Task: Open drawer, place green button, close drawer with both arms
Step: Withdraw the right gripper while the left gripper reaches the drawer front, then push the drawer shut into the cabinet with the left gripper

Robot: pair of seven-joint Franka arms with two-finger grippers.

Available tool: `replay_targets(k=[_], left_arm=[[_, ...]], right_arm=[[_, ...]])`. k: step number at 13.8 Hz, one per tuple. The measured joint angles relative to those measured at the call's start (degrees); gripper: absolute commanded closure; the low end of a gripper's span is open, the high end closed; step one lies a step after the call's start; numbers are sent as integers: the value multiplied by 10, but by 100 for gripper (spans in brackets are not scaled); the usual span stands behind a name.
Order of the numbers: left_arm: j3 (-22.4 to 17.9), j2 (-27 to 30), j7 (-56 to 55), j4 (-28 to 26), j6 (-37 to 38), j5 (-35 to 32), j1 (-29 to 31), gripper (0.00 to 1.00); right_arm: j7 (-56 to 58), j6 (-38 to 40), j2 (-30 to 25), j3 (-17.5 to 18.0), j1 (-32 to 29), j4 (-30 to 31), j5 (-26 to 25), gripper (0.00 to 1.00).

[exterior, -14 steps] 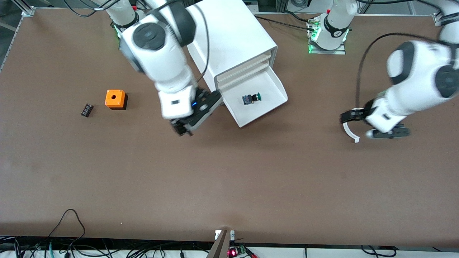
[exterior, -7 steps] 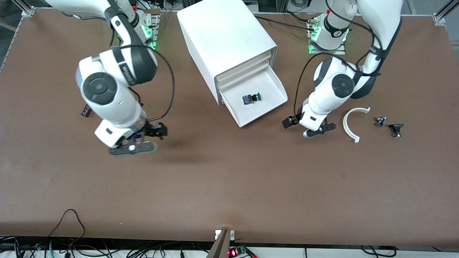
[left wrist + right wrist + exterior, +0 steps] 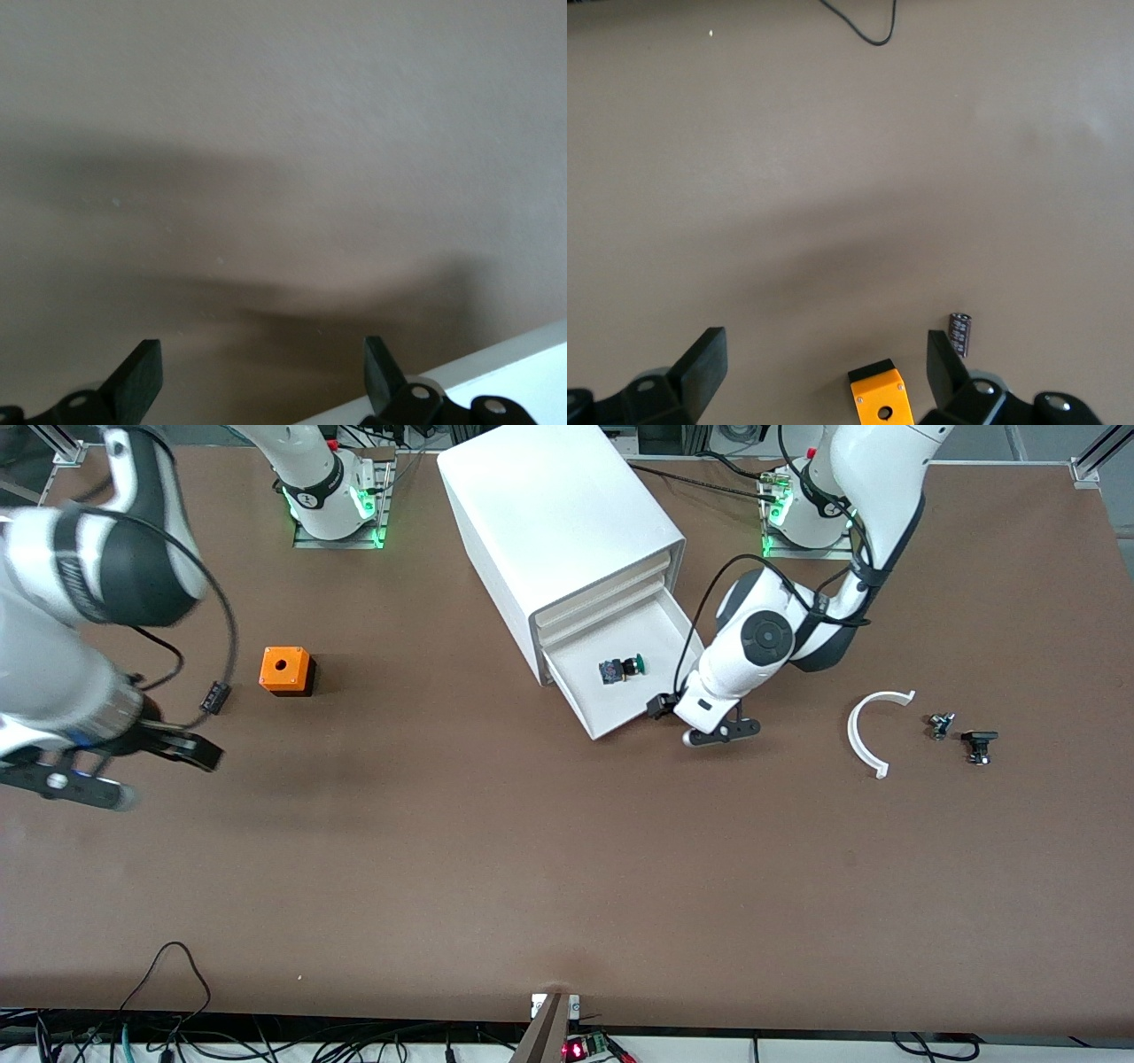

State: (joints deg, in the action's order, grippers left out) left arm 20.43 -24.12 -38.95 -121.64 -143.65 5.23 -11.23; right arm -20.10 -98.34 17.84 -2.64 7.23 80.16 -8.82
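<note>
Front view: the white cabinet (image 3: 567, 531) stands between the two arm bases, its lowest drawer (image 3: 660, 691) pulled out toward the front camera, and the green-capped button (image 3: 623, 667) lies inside that drawer on its side, so the placing looks done and only the closing is left. The left gripper (image 3: 704, 722) sits low, just beside the drawer's front corner at the left arm's end, fingers spread and holding nothing, probably lining up to push the front in. The right gripper (image 3: 115, 771) hangs over bare table (image 3: 532, 868) at the right arm's end, well apart from the drawer, jaws released and empty; likely clearing out of the way. The orange cube (image 3: 285, 670) and a small black part (image 3: 213, 696) lie near it, farther from the front camera. A white curved piece (image 3: 868, 731) and two small black parts (image 3: 961, 735) rest toward the left arm's end, untouched. Left wrist view: both black fingertips (image 3: 137, 381) stand wide apart over brown table with nothing between them; a white edge (image 3: 496, 372), presumably the drawer, shows next to one finger, so contact looks close but cannot be confirmed. Right wrist view: open fingers (image 3: 700, 367) frame bare tabletop, with the orange cube and the small dark cylinder-like part in sight near them, not gripped; a black cable (image 3: 859, 22) loops at the table edge.
</note>
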Motion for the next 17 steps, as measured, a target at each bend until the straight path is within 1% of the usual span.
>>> replay_targets(k=[2, 5, 7, 8, 12, 15, 17], left_arm=[[0, 0, 0, -3, 5, 0, -8, 0], [0, 0, 0, -11, 26, 0, -25, 0], [4, 3, 0, -21, 37, 0, -44, 0], [11, 5, 0, -26, 39, 0, -48, 0], [48, 23, -1, -40, 64, 0, -53, 0], [72, 34, -1, -44, 74, 0, -54, 0], [78, 36, -1, -45, 74, 0, -55, 0]], right_arm=[[63, 4, -28, -2, -21, 16, 13, 0], [140, 21, -68, -6, -45, 50, 15, 0], [147, 58, -93, -11, -47, 68, 19, 0], [149, 60, -106, -12, -47, 82, 28, 0], [166, 32, -171, -13, -47, 167, 41, 0], [177, 26, -190, -13, -47, 193, 41, 0], [184, 26, -191, -17, -47, 196, 41, 0]])
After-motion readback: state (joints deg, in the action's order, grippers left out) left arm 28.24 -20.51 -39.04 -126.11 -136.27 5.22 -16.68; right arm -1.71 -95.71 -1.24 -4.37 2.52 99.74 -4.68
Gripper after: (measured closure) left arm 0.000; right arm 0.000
